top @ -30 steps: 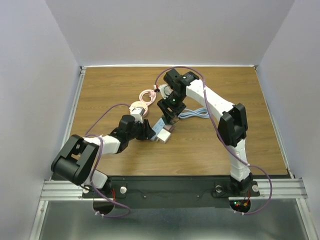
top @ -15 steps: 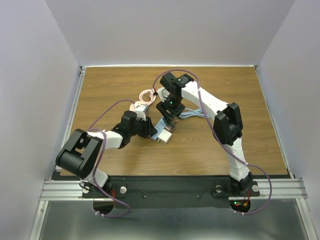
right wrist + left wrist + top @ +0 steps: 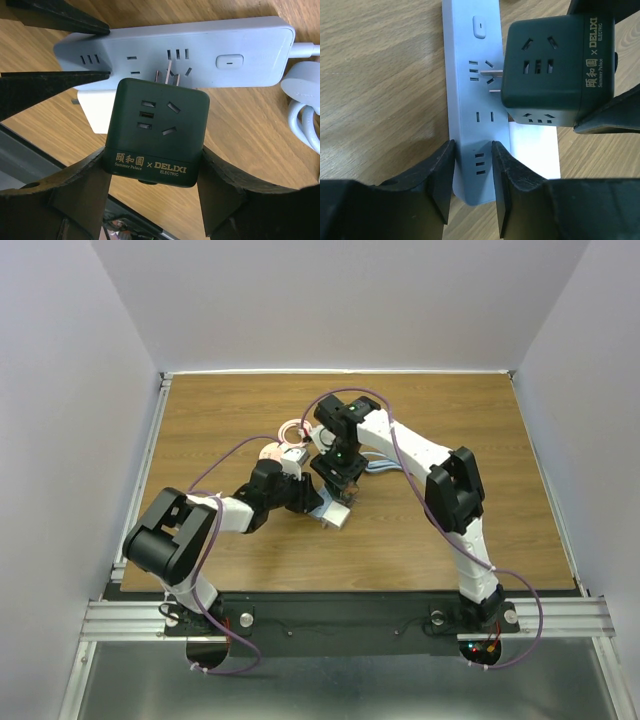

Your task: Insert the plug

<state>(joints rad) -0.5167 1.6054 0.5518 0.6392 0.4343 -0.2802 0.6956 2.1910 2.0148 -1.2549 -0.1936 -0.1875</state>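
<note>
A pale blue power strip lies on the wooden table. My left gripper is shut on its near end, one finger on a long side and one on the top face. My right gripper is shut on a dark green cube plug marked DELIXI. The cube hangs just over the strip. Its metal prongs show bare, with their tips at the strip's three-hole socket next to the switch. In the top view both grippers, left and right, meet at the strip at the table's middle.
A white block lies against the strip's side, under the cube. The strip's coiled pale blue cord lies to the right of it. A pink coiled cable and a white and orange object sit behind the left gripper.
My right gripper has moved down with the cube to the strip. My left arm has pushed forward and right with the strip's end.
</note>
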